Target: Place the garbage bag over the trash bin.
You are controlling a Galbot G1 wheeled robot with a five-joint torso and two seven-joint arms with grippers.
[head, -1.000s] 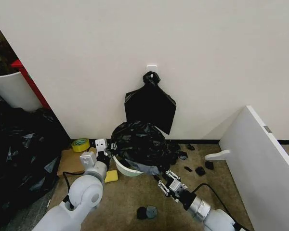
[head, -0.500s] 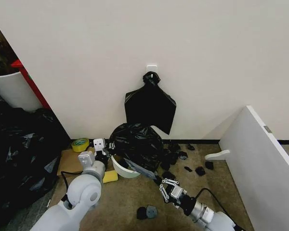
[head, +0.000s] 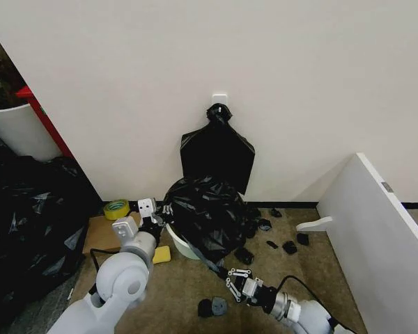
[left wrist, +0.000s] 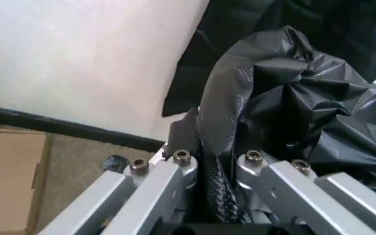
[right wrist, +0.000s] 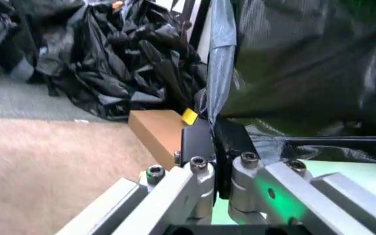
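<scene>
The black garbage bag [head: 207,212] lies crumpled over the white trash bin [head: 179,245], whose rim shows at its lower left. My left gripper [head: 158,214] is at the bin's left side, shut on a fold of the garbage bag [left wrist: 286,98]; in the left wrist view the left gripper [left wrist: 211,164] pinches a twisted strip. My right gripper [head: 230,282] is low in front of the bin, shut on a stretched edge of the bag. In the right wrist view the right gripper [right wrist: 215,142] clamps that edge, with the garbage bag [right wrist: 299,68] above and the trash bin [right wrist: 351,169] beside it.
A flat black bundle [head: 217,152] hangs on the wall behind. A heap of black sheeting [head: 28,223] fills the left. A white board [head: 376,229] leans at right. Yellow tape [head: 116,208], cardboard [head: 103,234], a yellow sponge [head: 161,255] and black scraps [head: 212,306] lie on the floor.
My right gripper has drawn back toward me and to the left, pulling the bag's edge down over the bin's front. Less of the white rim shows. The left gripper has barely moved.
</scene>
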